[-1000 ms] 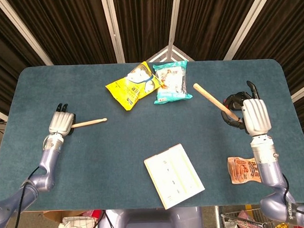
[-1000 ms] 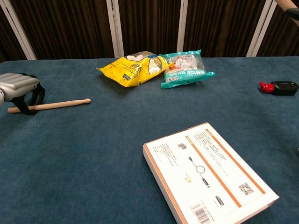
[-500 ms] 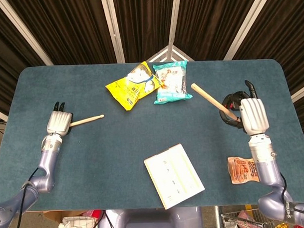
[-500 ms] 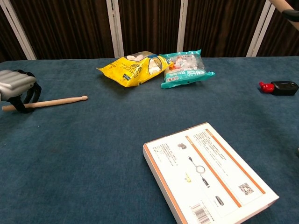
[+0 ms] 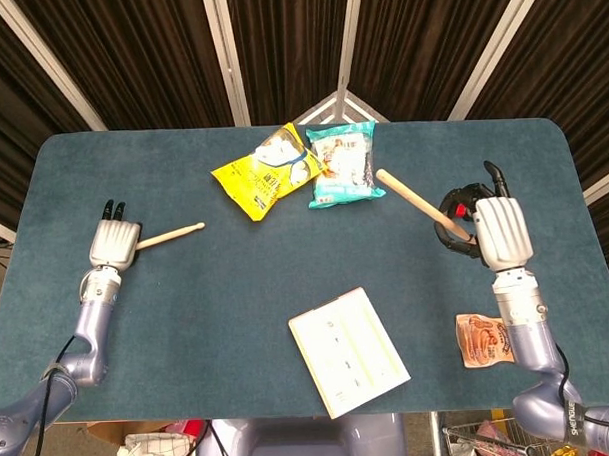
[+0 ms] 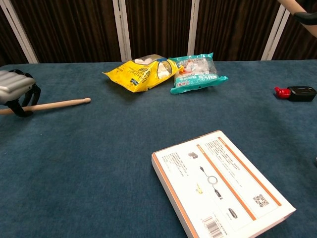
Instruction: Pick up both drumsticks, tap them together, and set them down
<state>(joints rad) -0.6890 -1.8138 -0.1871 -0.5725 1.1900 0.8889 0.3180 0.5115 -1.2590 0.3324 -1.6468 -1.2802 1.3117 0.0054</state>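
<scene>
My left hand (image 5: 114, 244) grips a light wooden drumstick (image 5: 171, 235) near its butt at the table's left side; the tip points right, lifted slightly off the blue cloth. The chest view shows the same hand (image 6: 15, 89) at the left edge with the drumstick (image 6: 57, 104) sticking out to the right. My right hand (image 5: 492, 228) holds the second drumstick (image 5: 414, 198) raised above the table, its free end pointing up and left toward the snack bags. In the chest view only a sliver of the right hand (image 6: 299, 6) shows at the top right corner.
A yellow snack bag (image 5: 265, 170) and a teal snack bag (image 5: 344, 163) lie at the back centre. A white box (image 5: 347, 352) sits near the front edge. An orange pouch (image 5: 482, 339) lies under my right forearm. A small black and red object (image 6: 296, 92) rests at the right.
My left hand has lifted and drawn its drumstick slightly left and back. My right hand has shifted only a touch left with its drumstick.
</scene>
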